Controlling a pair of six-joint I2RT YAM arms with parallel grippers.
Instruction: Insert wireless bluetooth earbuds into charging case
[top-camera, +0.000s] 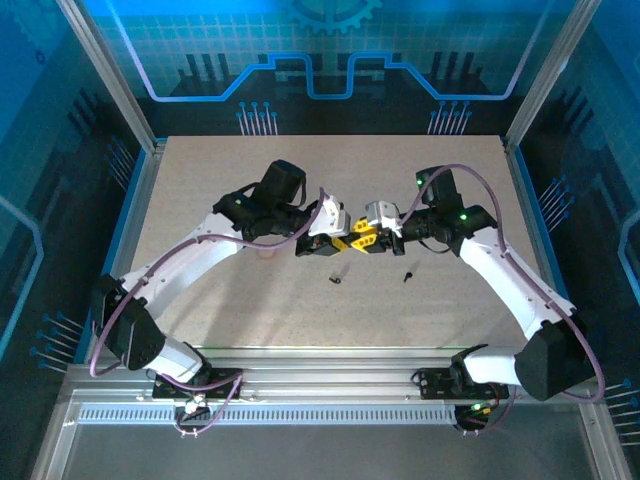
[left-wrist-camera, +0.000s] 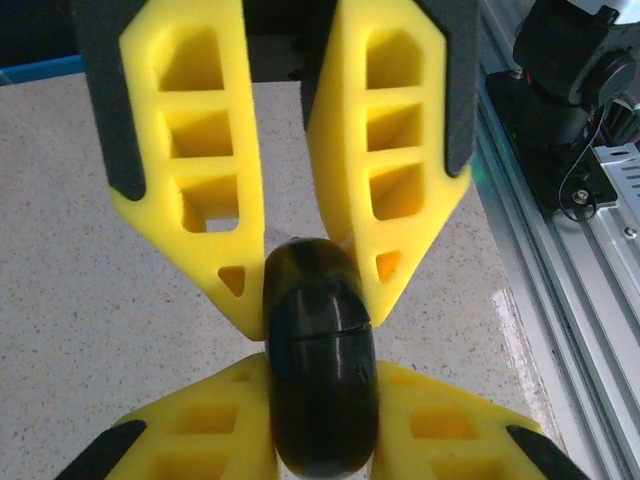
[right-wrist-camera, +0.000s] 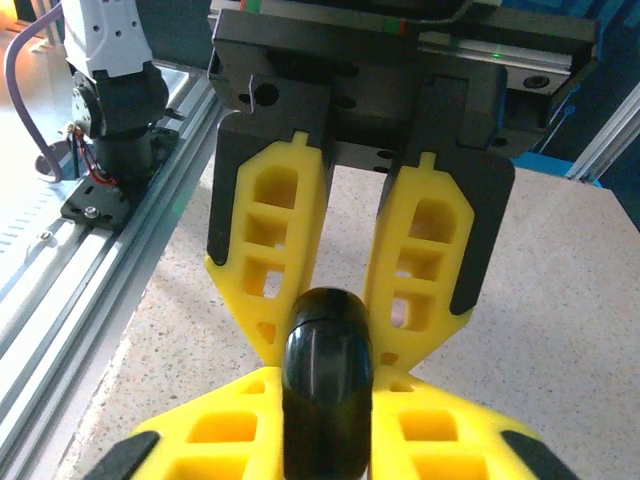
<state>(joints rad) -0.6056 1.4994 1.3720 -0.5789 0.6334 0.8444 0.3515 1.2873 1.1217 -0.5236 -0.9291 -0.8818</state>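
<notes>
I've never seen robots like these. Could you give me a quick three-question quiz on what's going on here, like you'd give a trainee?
1. True or false: the left gripper and the right gripper both pinch the same black case.
2. In the top view, how many black earbuds lie loose on the table? A) none B) two C) five
3. Fill the gap: the fingers around the case are coloured ___.
Key: 1 true. 2 B. 3 yellow.
</notes>
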